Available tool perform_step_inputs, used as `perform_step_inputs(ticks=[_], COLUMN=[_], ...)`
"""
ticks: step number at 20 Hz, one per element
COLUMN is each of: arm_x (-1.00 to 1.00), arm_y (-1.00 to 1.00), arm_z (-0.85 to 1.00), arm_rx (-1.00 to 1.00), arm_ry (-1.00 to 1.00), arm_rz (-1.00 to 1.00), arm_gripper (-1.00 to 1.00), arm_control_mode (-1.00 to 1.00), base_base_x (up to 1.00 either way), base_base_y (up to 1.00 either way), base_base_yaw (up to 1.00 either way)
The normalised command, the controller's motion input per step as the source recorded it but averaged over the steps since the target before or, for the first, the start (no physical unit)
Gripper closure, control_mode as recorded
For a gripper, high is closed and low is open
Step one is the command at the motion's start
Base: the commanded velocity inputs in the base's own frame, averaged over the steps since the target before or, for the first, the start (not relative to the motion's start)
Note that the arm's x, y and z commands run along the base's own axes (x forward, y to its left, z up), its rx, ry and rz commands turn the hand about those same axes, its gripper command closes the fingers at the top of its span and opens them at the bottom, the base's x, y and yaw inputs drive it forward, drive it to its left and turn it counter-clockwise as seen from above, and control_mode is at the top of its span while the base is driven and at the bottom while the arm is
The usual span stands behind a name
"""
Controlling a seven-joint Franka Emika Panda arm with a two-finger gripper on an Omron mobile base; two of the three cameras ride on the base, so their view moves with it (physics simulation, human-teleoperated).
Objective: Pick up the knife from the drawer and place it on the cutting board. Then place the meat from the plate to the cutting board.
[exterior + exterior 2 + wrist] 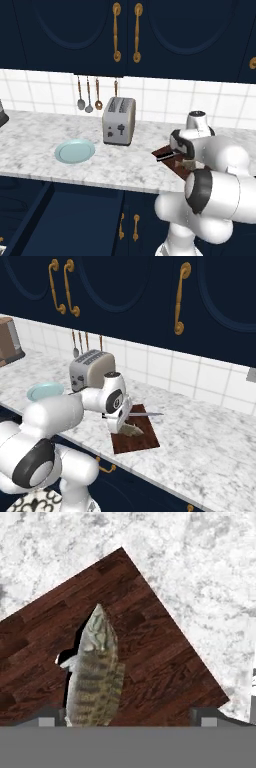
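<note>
The dark brown cutting board [150, 642] lies on the marble counter. On it rests the meat [95, 672], a striped brown-green fish, just above my gripper [127, 718]. The gripper is open, fingertips [47, 718] wide apart and not touching the meat. In the right base view the gripper [124, 428] points down over the meat [132, 429] on the board [142, 441]. The knife [147, 414] lies across the board's far edge; its black handle [164, 156] shows on the board [161, 150] in the left base view. The pale blue-green plate [75, 151] is empty. The navy drawer [75, 220] stands open below the counter.
A silver toaster [119, 121] stands at the back of the counter between plate and board. Spoons and ladles [88, 95] hang on the tiled wall. Brass-handled cabinet doors [116, 32] are overhead. My own arm [220, 165] hides the board's right part.
</note>
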Motion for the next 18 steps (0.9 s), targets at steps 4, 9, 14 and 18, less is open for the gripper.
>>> perform_step_inputs(ticks=[4, 9, 14, 18], arm_x=[-0.44, -0.13, -0.12, -0.08], arm_y=[0.35, 0.43, 0.26, 0.16], arm_z=[0.32, 0.14, 0.21, 0.07], arm_rx=[0.00, 0.00, 0.00, 0.00], arm_ry=[-0.06, -0.08, 0.02, 0.01], arm_rz=[-0.01, -0.02, -0.02, -0.11], arm_gripper=[-1.00, -1.00, -1.00, -1.00], arm_control_mode=[-1.00, -1.00, -1.00, -1.00], base_base_x=[0.00, 0.00, 0.00, 0.00], base_base_y=[0.00, 0.00, 0.00, 0.00], base_base_yaw=[0.00, 0.00, 0.00, 0.00])
